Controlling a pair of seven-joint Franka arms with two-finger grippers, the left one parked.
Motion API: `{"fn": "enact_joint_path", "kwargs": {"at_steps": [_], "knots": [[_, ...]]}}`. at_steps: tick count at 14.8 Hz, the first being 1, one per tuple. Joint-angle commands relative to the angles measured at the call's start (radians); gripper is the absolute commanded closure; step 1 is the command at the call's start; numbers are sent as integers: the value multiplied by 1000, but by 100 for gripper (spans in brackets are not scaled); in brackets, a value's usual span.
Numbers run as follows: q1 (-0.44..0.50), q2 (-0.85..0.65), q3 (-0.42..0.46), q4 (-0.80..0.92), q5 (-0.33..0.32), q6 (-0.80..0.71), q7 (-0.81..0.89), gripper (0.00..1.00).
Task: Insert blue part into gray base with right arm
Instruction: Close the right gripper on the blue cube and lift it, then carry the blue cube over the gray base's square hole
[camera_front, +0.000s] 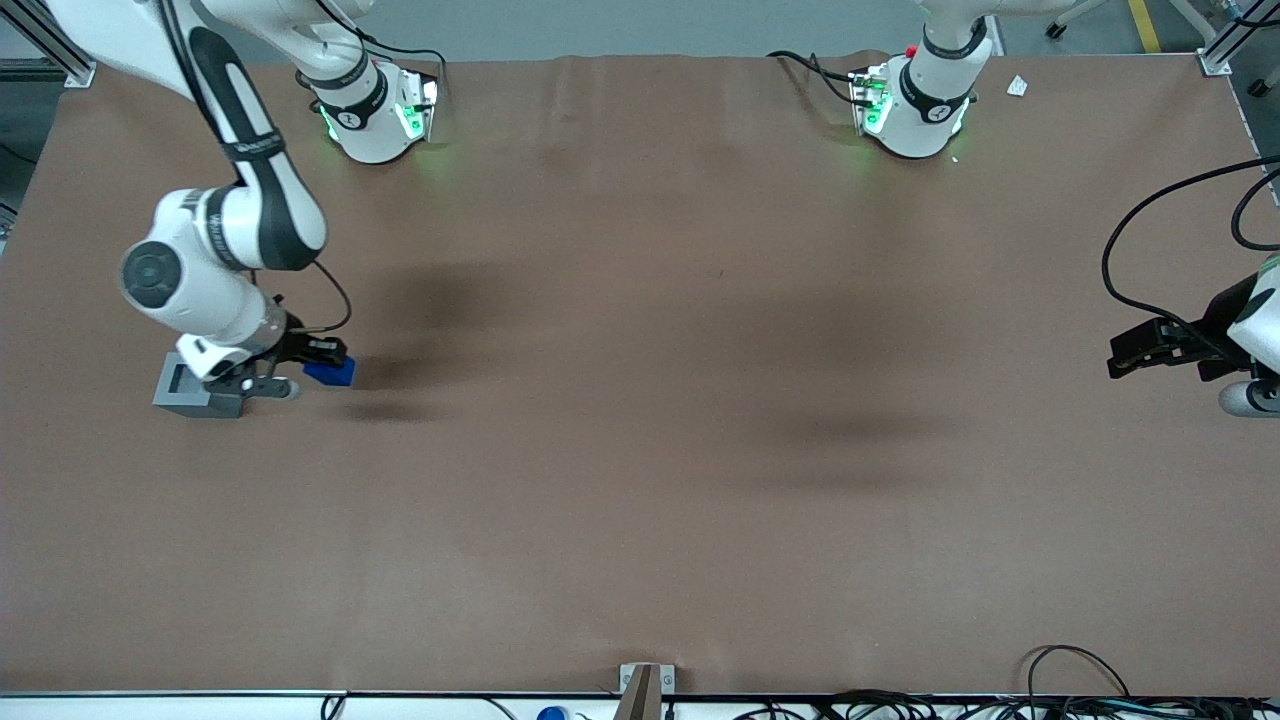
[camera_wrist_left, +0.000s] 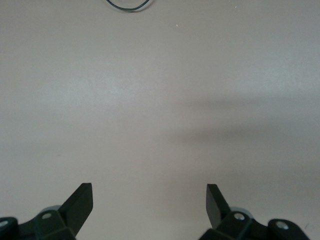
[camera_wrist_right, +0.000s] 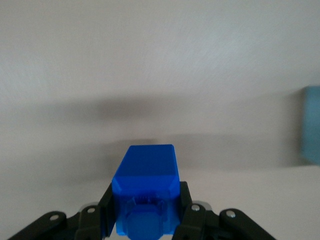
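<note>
The blue part is clamped between the black fingers of my right arm's gripper, just above the brown table at the working arm's end. In the right wrist view the blue part fills the space between the fingers, its stepped stub facing the camera. The gray base stands on the table beside the gripper, its square recess facing up; the arm's wrist covers part of it. An edge of the gray base shows pale blue-gray in the right wrist view, apart from the held part.
The brown table stretches wide toward the parked arm's end. Two arm bases stand along the edge farthest from the front camera. A metal bracket sits at the nearest edge, with cables along it.
</note>
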Motion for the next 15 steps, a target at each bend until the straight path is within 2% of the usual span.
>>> {"fn": "enact_joint_path", "kwargs": {"at_steps": [1, 8, 12, 15], "knots": [[-81, 5, 2, 136, 4, -122, -54, 90], [-279, 94, 2, 262, 1, -148, -303, 89], [-336, 107, 1, 262, -2, -156, -343, 89], [-345, 107, 1, 261, -4, -171, -348, 89]]}}
